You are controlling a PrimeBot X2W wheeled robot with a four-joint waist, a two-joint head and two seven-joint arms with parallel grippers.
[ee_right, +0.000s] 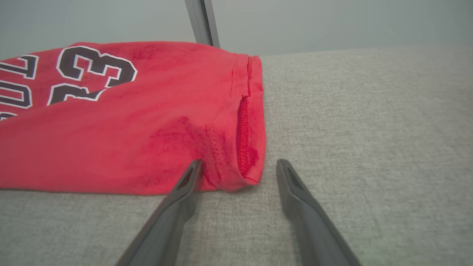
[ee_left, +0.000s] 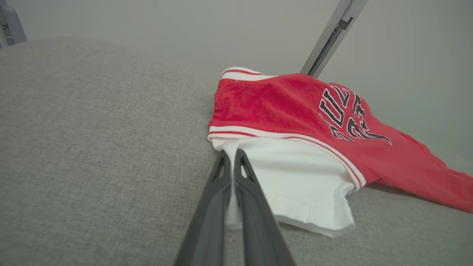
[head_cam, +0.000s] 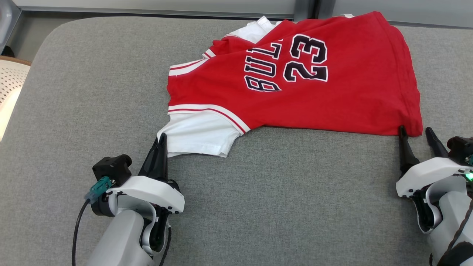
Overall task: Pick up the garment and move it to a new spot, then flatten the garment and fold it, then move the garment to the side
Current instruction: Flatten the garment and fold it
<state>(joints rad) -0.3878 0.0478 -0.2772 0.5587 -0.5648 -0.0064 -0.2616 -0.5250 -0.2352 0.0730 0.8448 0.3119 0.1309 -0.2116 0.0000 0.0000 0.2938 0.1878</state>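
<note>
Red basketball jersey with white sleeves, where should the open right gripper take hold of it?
Probably take the red basketball jersey by its near hem corner, coming in low from the robot's side. That corner lies flat at the edge, between the open fingers of the right gripper; the left gripper pinches the white sleeve.

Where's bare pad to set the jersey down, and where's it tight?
Free: the grey pad left of the jersey, and the strip in front of it between left gripper and right gripper. Crowded: the far right, where the jersey lies.

Grey fabric surface, perhaps a white basket
</note>
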